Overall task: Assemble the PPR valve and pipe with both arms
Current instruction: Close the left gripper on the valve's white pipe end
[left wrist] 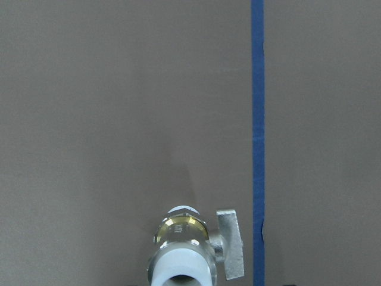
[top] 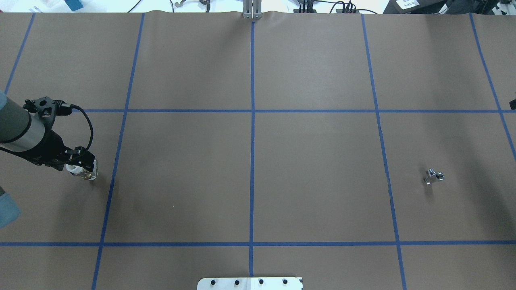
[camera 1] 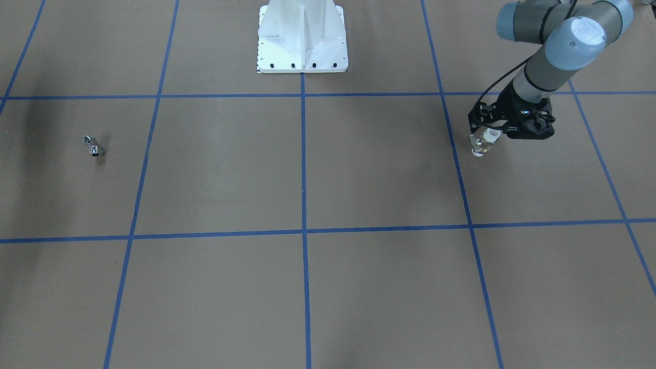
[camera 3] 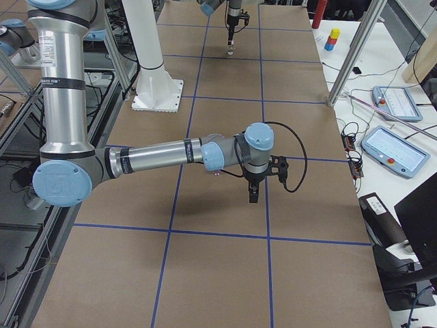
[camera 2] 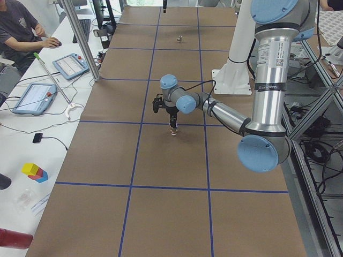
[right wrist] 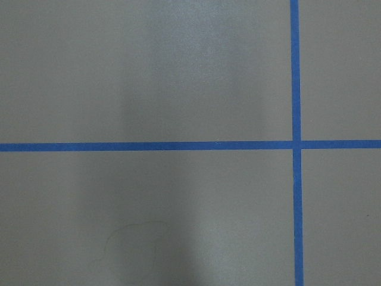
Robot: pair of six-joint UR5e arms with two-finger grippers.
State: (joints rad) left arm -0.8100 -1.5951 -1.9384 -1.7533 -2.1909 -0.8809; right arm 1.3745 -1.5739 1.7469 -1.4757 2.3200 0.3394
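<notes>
The left gripper [camera 1: 488,136] pinched the valve [camera 1: 480,147]. The pipe [camera 1: 94,146] lay ungrasped on the table [camera 1: 359,179], well apart. The state of the right gripper's [camera 3: 253,195] jaws could not be told. Grasping the pipe and joining the parts were yet to be done.

No readable text or numbers (just a blurred emblem on the blue joint cap [camera 1: 584,35] of the left arm [camera 1: 538,77])

one valve [camera 1: 484,142], one pipe [camera 1: 94,146], two arms [camera 3: 157,157] [camera 2: 225,112]
</notes>
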